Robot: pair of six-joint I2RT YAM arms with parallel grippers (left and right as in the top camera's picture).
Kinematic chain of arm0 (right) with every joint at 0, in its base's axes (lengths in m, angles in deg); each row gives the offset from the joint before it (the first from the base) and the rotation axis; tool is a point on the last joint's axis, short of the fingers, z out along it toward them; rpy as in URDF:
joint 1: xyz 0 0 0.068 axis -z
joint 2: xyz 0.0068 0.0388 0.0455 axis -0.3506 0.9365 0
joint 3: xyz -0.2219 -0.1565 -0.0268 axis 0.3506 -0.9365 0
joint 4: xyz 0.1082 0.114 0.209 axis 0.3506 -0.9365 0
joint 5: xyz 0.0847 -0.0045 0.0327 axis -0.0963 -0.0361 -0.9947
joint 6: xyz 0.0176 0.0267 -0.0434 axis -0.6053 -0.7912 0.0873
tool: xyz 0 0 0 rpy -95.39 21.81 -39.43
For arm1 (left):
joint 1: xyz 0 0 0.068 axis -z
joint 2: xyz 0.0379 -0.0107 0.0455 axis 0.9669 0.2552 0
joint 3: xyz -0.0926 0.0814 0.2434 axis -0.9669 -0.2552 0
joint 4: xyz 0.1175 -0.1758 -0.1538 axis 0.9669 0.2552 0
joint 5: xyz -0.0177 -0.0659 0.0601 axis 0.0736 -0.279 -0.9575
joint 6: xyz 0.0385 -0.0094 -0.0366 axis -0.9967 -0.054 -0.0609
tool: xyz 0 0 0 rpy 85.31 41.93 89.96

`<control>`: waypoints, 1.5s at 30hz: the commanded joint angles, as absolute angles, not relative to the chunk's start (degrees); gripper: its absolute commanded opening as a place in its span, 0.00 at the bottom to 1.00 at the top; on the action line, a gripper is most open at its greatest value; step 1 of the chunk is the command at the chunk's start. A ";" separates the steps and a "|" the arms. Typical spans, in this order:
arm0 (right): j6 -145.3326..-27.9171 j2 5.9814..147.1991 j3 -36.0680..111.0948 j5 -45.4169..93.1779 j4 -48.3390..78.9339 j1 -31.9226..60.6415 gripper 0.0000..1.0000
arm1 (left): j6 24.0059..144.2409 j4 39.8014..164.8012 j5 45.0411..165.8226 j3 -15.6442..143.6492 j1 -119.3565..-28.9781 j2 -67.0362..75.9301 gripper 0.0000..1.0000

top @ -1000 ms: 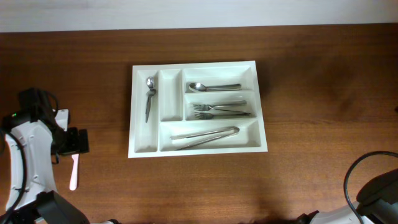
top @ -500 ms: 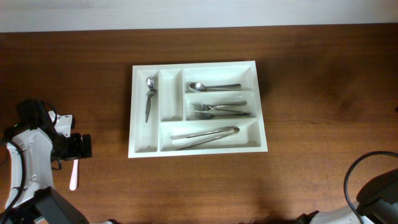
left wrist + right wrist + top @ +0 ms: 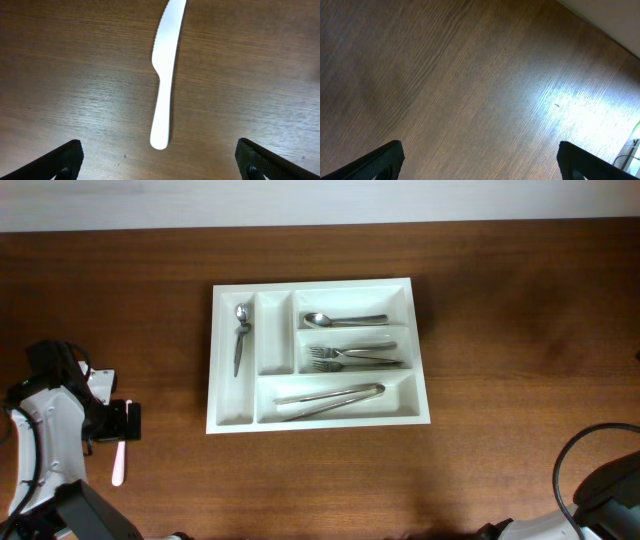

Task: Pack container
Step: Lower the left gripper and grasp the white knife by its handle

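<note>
The container [image 3: 273, 335], a white five-compartment tray, sits mid-table. It holds a spoon [image 3: 240, 335] in the far-left narrow slot, a second spoon [image 3: 345, 320], forks [image 3: 355, 357] and tongs [image 3: 330, 398] in the long slots. A white plastic knife [image 3: 119, 462] lies on the wood at the left. My left gripper [image 3: 125, 422] hovers open over its upper end. In the left wrist view the knife [image 3: 165, 75] lies lengthwise, its handle end just ahead of the left gripper [image 3: 159, 161], untouched. My right gripper [image 3: 480, 162] is open over bare wood.
The right arm's base and cable [image 3: 600, 480] sit at the table's front right corner. The left arm's body [image 3: 50, 420] stands along the left edge. A pale wall strip [image 3: 320, 200] runs behind the table's far edge.
The left gripper has moved toward the table's front edge, further over the knife, jaws staying open. The right arm and the tray's contents have not moved.
</note>
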State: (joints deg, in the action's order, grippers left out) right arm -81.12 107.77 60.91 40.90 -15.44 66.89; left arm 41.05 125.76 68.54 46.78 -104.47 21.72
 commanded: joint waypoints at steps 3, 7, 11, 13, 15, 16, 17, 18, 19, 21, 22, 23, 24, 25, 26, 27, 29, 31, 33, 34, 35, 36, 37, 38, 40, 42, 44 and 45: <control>-81.31 107.83 60.43 41.18 -15.34 67.05 0.99 | 38.93 126.18 67.44 45.80 -105.00 21.92 0.99; -81.31 107.81 60.43 41.18 -15.34 67.05 0.99 | 37.67 126.18 67.47 45.64 -105.02 21.92 0.99; -81.31 107.83 60.43 41.18 -15.34 67.05 0.99 | 37.05 125.28 67.90 45.64 -105.70 21.92 0.99; -81.31 107.83 60.43 41.18 -15.34 67.05 0.99 | 37.08 125.33 70.26 45.64 -106.42 21.92 0.99; -81.31 107.81 60.43 41.16 -15.31 67.05 0.99 | 37.10 125.28 73.30 45.47 -107.38 21.94 0.99; -81.31 107.83 60.43 41.18 -15.34 67.05 0.99 | 37.12 125.28 74.46 45.31 -107.93 21.92 0.99; -81.31 107.81 60.43 41.18 -15.34 67.05 0.99 | 37.10 125.28 74.90 45.18 -108.43 21.94 0.99; -81.31 107.83 60.43 41.18 -15.34 67.05 0.99 | 37.10 125.28 75.05 45.10 -109.02 21.94 0.99; -81.31 107.81 60.43 41.18 -15.34 67.05 0.99 | 37.12 125.15 75.07 45.10 -109.65 21.94 0.99; -81.31 107.81 60.43 41.18 -15.31 67.05 0.99 | 37.10 124.89 75.53 45.10 -110.66 21.94 0.99; -81.31 107.83 60.43 41.18 -15.34 67.05 0.99 | 37.10 124.85 75.53 45.10 -111.05 22.03 0.99; -81.31 107.83 60.43 41.18 -15.34 67.05 0.99 | 37.10 124.85 75.53 45.10 -111.36 22.10 0.99; -81.31 107.83 60.43 41.18 -15.31 67.05 0.99 | 37.10 124.87 75.53 45.05 -111.68 22.32 0.99; -81.31 107.81 60.43 41.18 -15.34 67.05 0.99 | 37.10 124.87 75.53 45.01 -111.93 22.66 0.99; -81.31 107.83 60.43 41.18 -15.34 67.05 0.99 | 37.10 124.89 75.55 45.01 -112.14 23.06 0.99; -81.31 107.81 60.43 41.18 -15.34 67.05 0.99 | 37.10 124.89 75.53 45.01 -112.19 23.67 0.99; -81.31 107.81 60.43 41.18 -15.34 67.05 0.99 | 37.08 124.87 75.51 44.94 -112.19 25.05 0.99; -81.31 107.83 60.43 41.18 -15.34 67.05 0.99 | 37.05 124.48 75.49 44.94 -112.19 26.49 0.99; -81.31 107.81 60.43 41.18 -15.34 67.05 0.99 | 37.08 123.71 75.51 44.94 -112.19 28.11 0.99; -81.31 107.81 60.43 41.18 -15.31 67.05 0.99 | 37.08 123.34 75.51 44.94 -112.12 28.81 0.99; -81.31 107.81 60.43 41.16 -15.34 67.05 0.99 | 37.08 123.03 75.51 44.94 -112.12 29.42 0.99; -81.31 107.83 60.43 41.18 -15.34 67.05 0.99 | 37.08 122.73 75.49 44.94 -112.12 29.90 0.99; -81.31 107.81 60.43 41.18 -15.34 67.05 0.99 | 37.05 122.20 75.20 44.94 -112.14 30.45 0.99; -81.31 107.81 60.43 41.18 -15.34 67.05 0.99 | 37.03 121.59 74.94 44.94 -112.14 30.95 0.99; -81.31 107.81 60.43 41.18 -15.34 67.05 0.99 | 37.03 120.06 74.85 44.94 -112.14 31.80 0.99; -81.31 107.81 60.43 41.18 -15.34 67.05 0.99 | 36.97 118.77 74.83 44.94 -112.12 32.57 0.99; -81.31 107.83 60.43 41.18 -15.31 67.05 0.99 | 36.03 117.81 74.85 44.94 -112.12 33.44 1.00; -81.31 107.81 60.43 41.18 -15.34 67.05 0.99 | 35.24 117.66 74.94 44.94 -112.12 33.79 1.00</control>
State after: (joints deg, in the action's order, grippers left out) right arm -81.14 107.77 60.91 40.90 -15.44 66.89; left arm 37.73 118.18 74.42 45.29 -111.95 32.30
